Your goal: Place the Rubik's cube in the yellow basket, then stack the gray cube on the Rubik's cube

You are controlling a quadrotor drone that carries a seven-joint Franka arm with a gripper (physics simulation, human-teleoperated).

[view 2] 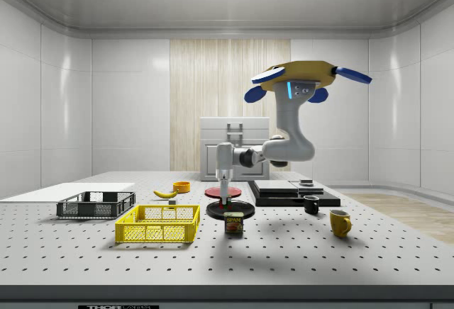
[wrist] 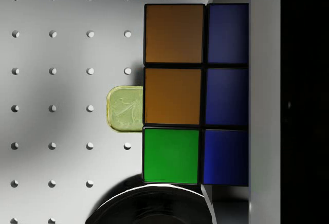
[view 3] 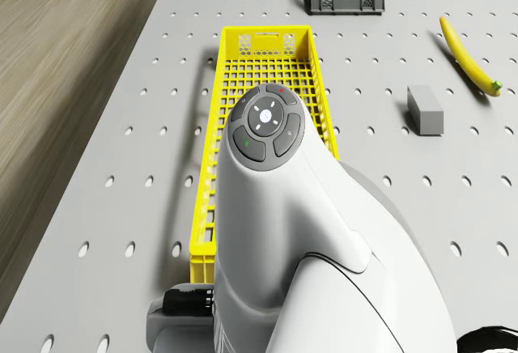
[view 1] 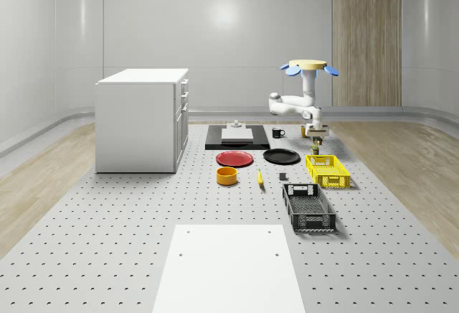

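A: One item in the hand (view 1: 316, 138): the Rubik's cube (wrist: 195, 94), pinched between closed fingers, above the surface (view 1: 107, 241) just beyond the yellow basket (view 1: 328, 170)'s far end.
B: Handling?
A: Probably rigid, light, slick plastic; flat opposite faces suit the grip. Drone (view 2: 306, 77) hovers over the baskets' side.

Yellow basket (view 3: 259, 86) open on top, nothing inside. Can (view 2: 234, 222) sits on table directly under gripper (view 2: 225, 197), black plate (view 2: 230, 210) just beside. Gray block (view 3: 425, 110) stands apart, bare table around it.
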